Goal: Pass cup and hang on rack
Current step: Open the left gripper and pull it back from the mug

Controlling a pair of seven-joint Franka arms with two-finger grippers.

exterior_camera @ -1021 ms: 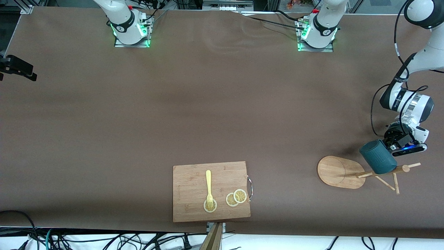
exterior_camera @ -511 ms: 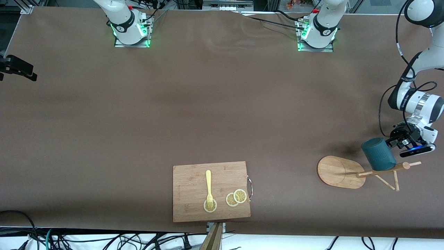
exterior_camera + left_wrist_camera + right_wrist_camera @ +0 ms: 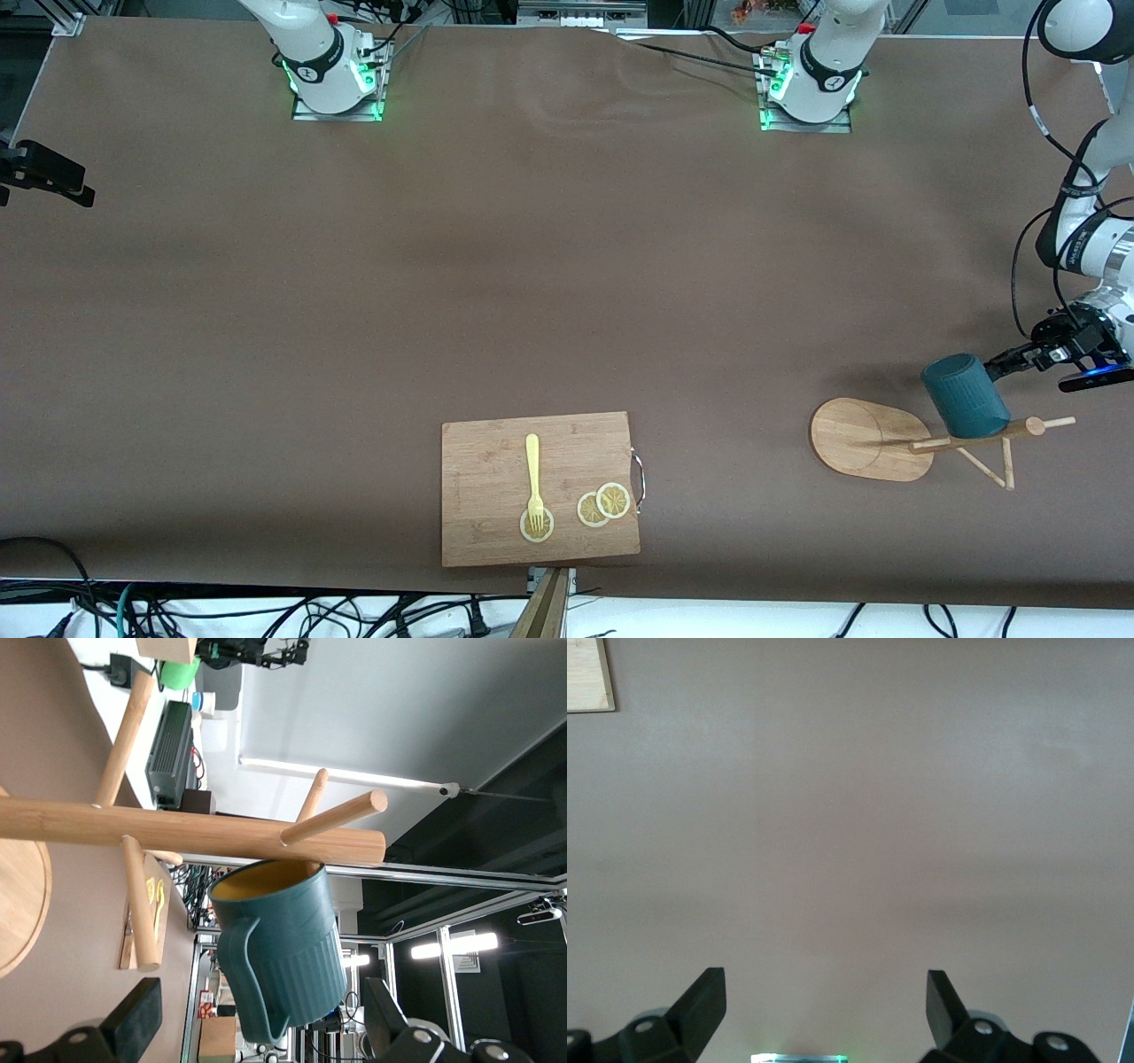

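The dark teal cup (image 3: 964, 396) hangs on the bamboo rack (image 3: 886, 440) near the top of its pole, free of any gripper. Which peg carries it I cannot tell. In the left wrist view the cup (image 3: 288, 939) sits under the rack's pole (image 3: 177, 828), handle toward the camera. My left gripper (image 3: 1010, 361) is open and empty, a short way from the cup toward the left arm's end of the table, and its fingers (image 3: 142, 1014) stand clear on both sides. My right gripper (image 3: 824, 1001) is open and empty over bare table, at the left edge of the front view.
A wooden cutting board (image 3: 478, 532) lies near the front edge, with a yellow fork (image 3: 532, 474) and lemon slices (image 3: 604, 505) on it. Its corner shows in the right wrist view (image 3: 586, 673). The rack's oval base (image 3: 855, 439) lies toward the board.
My left gripper has drawn back from the cup toward the left arm's end of the table. The cup stays hanging on the rack. The right arm waits.
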